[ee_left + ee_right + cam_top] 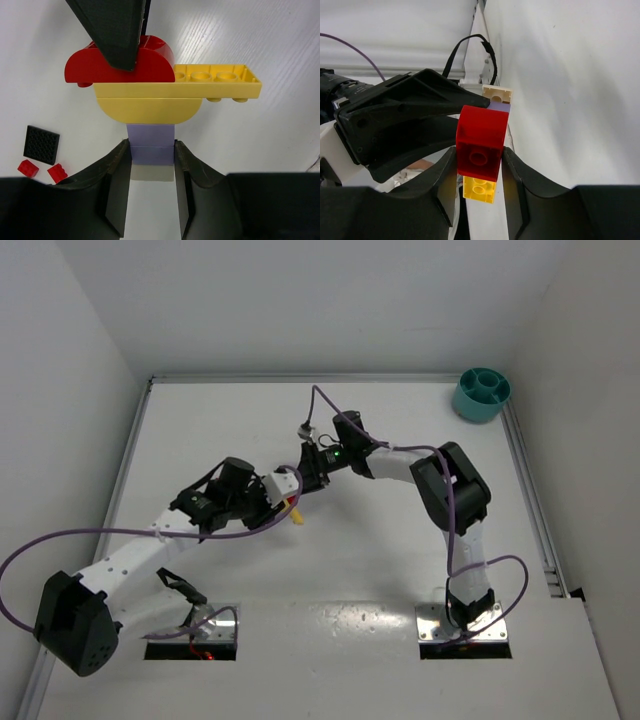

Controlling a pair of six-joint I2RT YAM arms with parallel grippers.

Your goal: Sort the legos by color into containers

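A joined stack of legos hangs above the table between both grippers: a purple brick, a rounded yellow brick, a long yellow plate and a rounded red brick. My left gripper is shut on the purple brick. My right gripper is shut on the red brick, with yellow showing below it. In the top view the two grippers meet mid-table at the stack. The teal bowl of containers stands at the far right corner.
A black square plate and two small red bricks lie on the table under the left gripper. White walls close in the table on three sides. Purple cables loop off both arms.
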